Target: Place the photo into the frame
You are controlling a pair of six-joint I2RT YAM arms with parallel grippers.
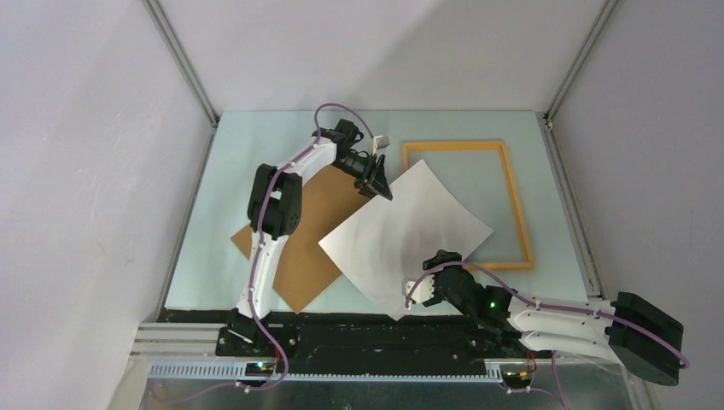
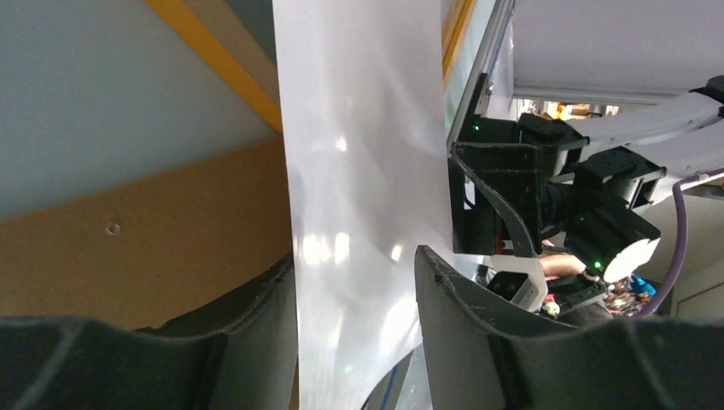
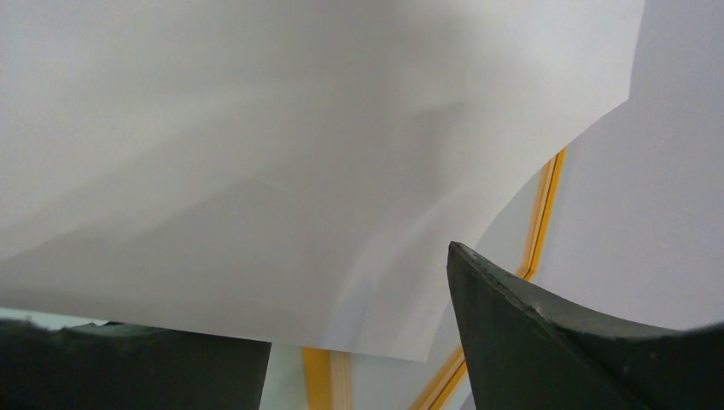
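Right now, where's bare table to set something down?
Bare table: the strip between left wall and backing board; inside the frame, its right side; the strip between frame and right wall. Crowded: centre, where the photo overlaps board and frame, left tool and right tool at its edges.

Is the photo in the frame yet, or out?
Out: the photo is skewed, white back up, overlapping only the frame at its left side and the board.
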